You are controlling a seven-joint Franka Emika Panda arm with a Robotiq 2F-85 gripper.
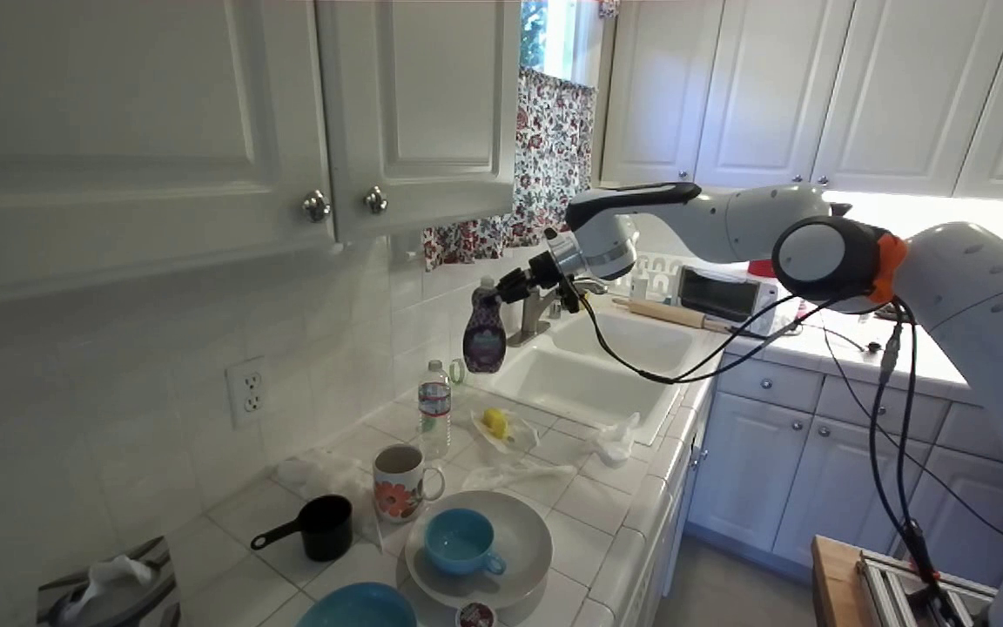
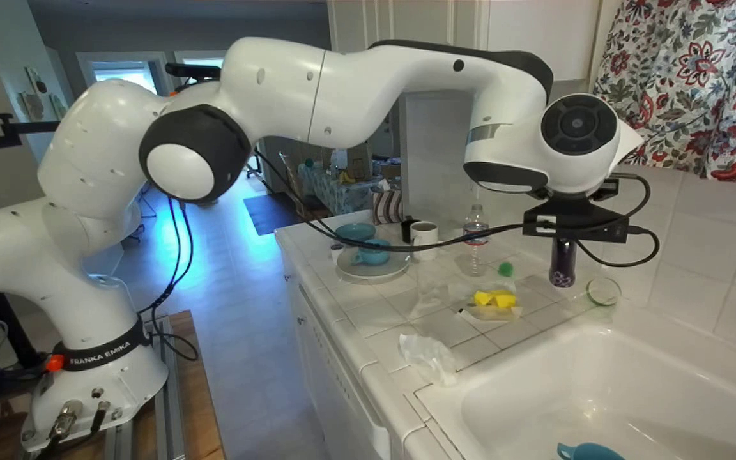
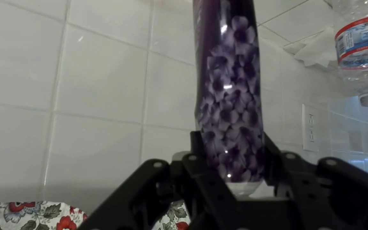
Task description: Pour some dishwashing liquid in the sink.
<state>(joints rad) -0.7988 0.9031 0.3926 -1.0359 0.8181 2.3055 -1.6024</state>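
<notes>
Pincer: gripper (image 3: pixel 232 145) clamped on dishwashing btl (image 1: pixel 484 341), fingers (image 3: pixel 197 143) flanking its neck end.
Btl pose: approx upright, cap up, in air nr tiled wall (image 3: pixel 97 73).
Btl loc: left of faucet (image 1: pixel 530 322) in an exterior view, by far-left corner of sink (image 1: pixel 571 383); over basin or counter (image 1: pixel 593 501), can't tell.
Sink: white, dbl basin; blue pc w/ handle (image 2: pixel 591 452) inside, part cut off.
Left, nearer: clear water btl (image 1: pixel 434 418), yellow lump (image 1: pixel 494 423), flowered mug (image 1: pixel 397 488).

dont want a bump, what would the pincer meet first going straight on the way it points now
Beyond the purple bottle in its grip, the pincer would probably meet the white tiled wall first; how wide the gap is, I can't tell.
</notes>
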